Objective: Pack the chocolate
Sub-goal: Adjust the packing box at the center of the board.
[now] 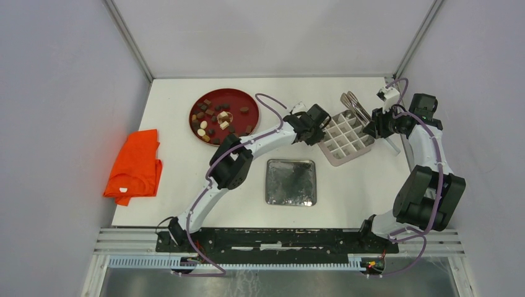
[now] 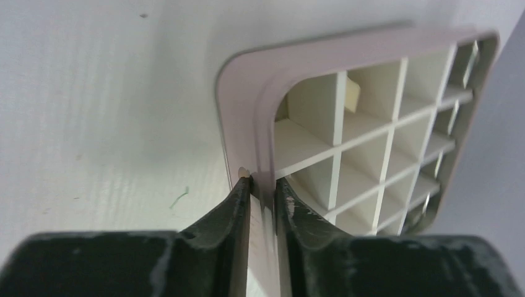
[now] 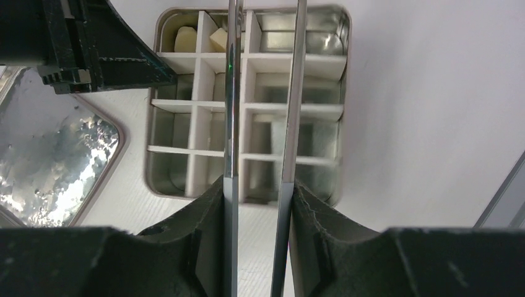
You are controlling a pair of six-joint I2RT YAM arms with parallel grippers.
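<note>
Several pieces of chocolate (image 1: pixel 213 117), dark, light brown and cream, lie on the round dark-red plate (image 1: pixel 238 98). The pale box (image 1: pixel 347 139) with grid compartments sits to its right. Two cream pieces (image 3: pixel 184 40) lie in corner compartments, and one (image 2: pixel 353 96) also shows in the left wrist view. My left gripper (image 1: pixel 312 133) (image 2: pixel 263 182) is shut on the box's rim (image 2: pixel 247 93) at its corner, one finger on each side of the wall. My right gripper (image 1: pixel 374 127) (image 3: pixel 259 185) is shut on metal tongs (image 1: pixel 353 102) (image 3: pixel 232 93), whose two arms reach over the box (image 3: pixel 322 65).
A shiny square metal lid (image 1: pixel 291 181) (image 3: pixel 56 167) lies in front of the box. An orange cloth (image 1: pixel 136 166) lies at the table's left edge. Grey walls close in the table at the back and on both sides.
</note>
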